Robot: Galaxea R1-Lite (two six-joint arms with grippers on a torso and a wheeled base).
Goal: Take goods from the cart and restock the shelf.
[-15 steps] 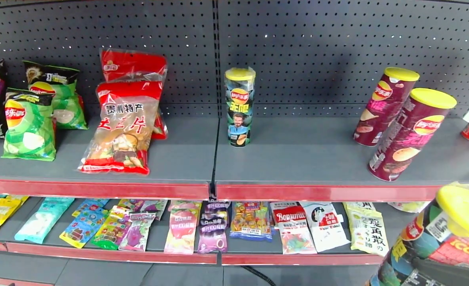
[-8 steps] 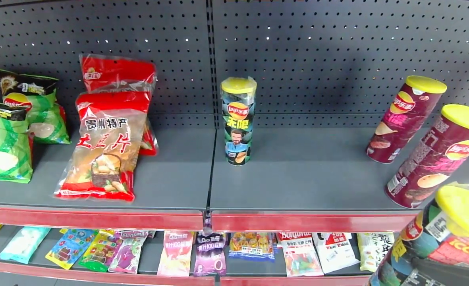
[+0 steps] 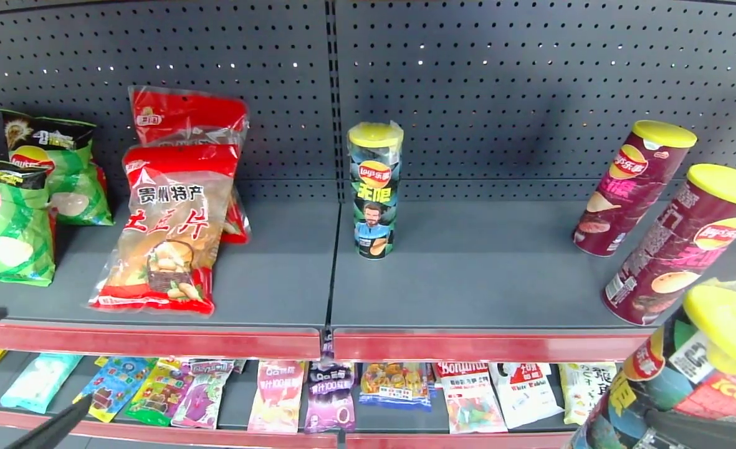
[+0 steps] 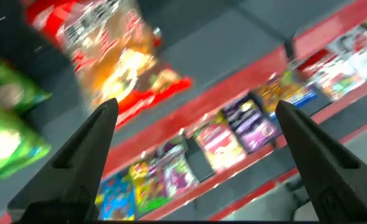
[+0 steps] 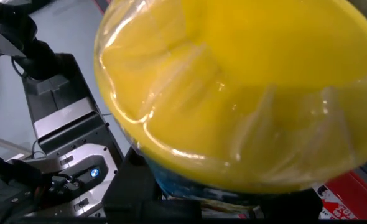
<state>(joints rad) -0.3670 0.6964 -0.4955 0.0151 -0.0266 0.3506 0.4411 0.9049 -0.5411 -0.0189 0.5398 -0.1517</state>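
Yellow-lidded and film-wrapped, the chip canister [image 3: 685,374] is hanging in the air at the lower right of the head view, out in front of the right end of the upper shelf [image 3: 467,280]. The right gripper [image 3: 692,430] is clamping it just below the lid, arm coming up from below. In the right wrist view the yellow lid [image 5: 246,93] is sitting right against the lens.

Bare grey board is lying open between the upright canister [image 3: 374,187] at the shelf's middle seam and the two maroon canisters [image 3: 632,187] at the right end. The red front strip [image 3: 486,346] is running along the edge below that gap.

Compared with half a second ago, the held canister is sitting in nearly the same spot. The left gripper [image 4: 196,143] is newly poking into the head view's lower left corner. Its fingers are spread wide apart with nothing between them, pointing toward the red snack bags [image 3: 168,231] and the candy packets [image 3: 330,393] on the lower shelf.
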